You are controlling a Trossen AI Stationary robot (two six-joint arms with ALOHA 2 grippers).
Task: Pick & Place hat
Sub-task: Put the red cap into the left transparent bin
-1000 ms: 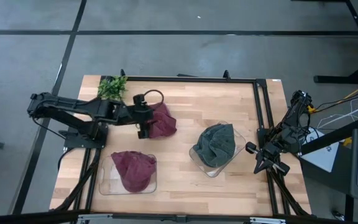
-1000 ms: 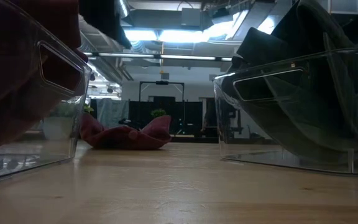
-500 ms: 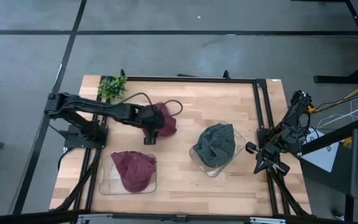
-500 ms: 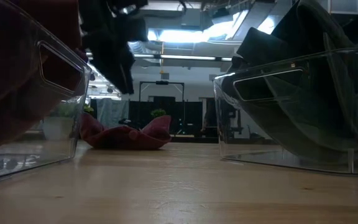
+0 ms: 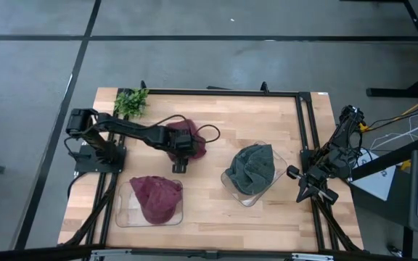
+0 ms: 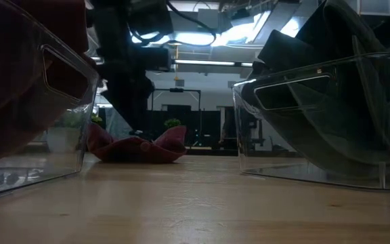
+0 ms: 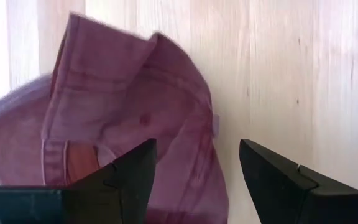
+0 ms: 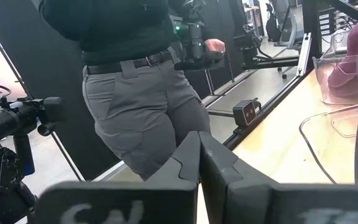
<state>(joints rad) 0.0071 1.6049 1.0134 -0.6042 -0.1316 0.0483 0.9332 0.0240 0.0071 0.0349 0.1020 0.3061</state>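
Observation:
A maroon hat lies crumpled on the wooden table, left of the middle; it shows in the low view and the left wrist view too. My left gripper hovers open over the hat's near edge, pointing steeply down. In the left wrist view part of the hat shows between the spread fingers, apart from them. My right gripper waits shut at the table's right edge.
A clear bin at the near left holds another maroon hat. A second clear bin right of the middle holds a dark green hat. A small plant stands at the far left corner. A person stands beyond the table.
My left gripper has come down toward the maroon hat, shifting toward the table's right and near edges and tipping to point more steeply down. It has stayed open. The hat has not moved.

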